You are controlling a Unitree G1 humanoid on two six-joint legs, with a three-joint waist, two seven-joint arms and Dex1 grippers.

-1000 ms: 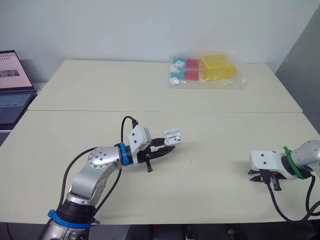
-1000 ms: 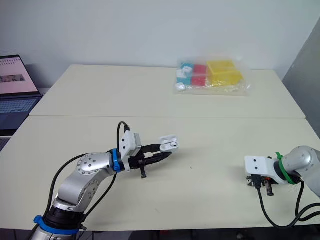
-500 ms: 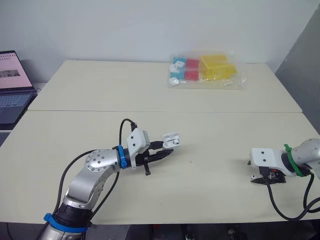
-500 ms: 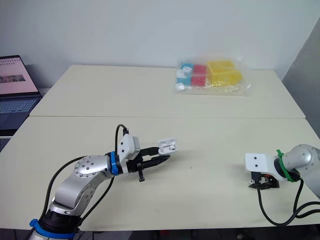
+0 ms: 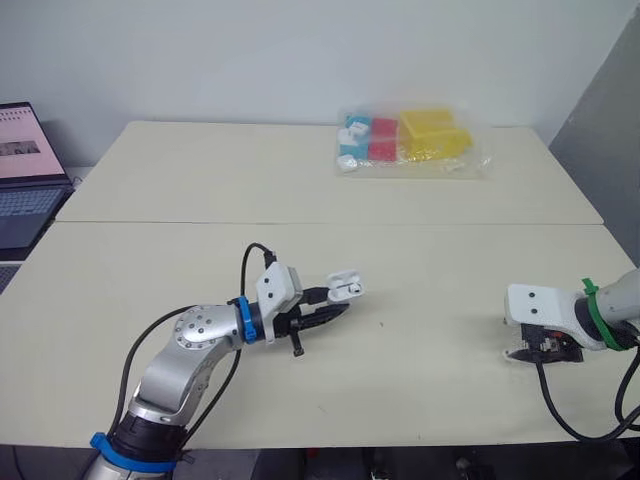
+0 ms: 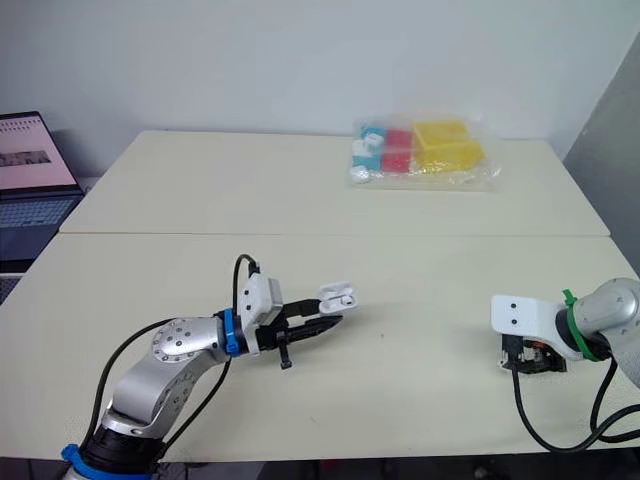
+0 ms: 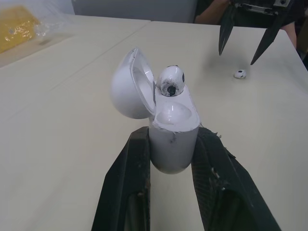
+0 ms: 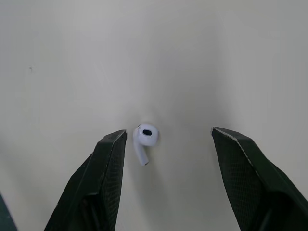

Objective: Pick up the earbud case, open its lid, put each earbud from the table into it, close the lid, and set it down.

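The left pincer pinches the case by its lower body, one black finger pressed on each side. The case stands upright between the fingers over the middle of the near worktop. Its lid is swung open and leans back to one side. One earbud sits in the case, its round head standing above the rim; the socket beside it looks vacant.

Well apart, by the worktop's right near edge, the right pincer points down at the surface with its fingers spread wide. The loose earbud lies flat on the worktop between them, touching neither and closer to one finger than the other, with its stem pointing back toward the wrist.

At the far side of the worktop lies a clear bag of blue, red and yellow pieces. An open laptop stands beyond the left edge.
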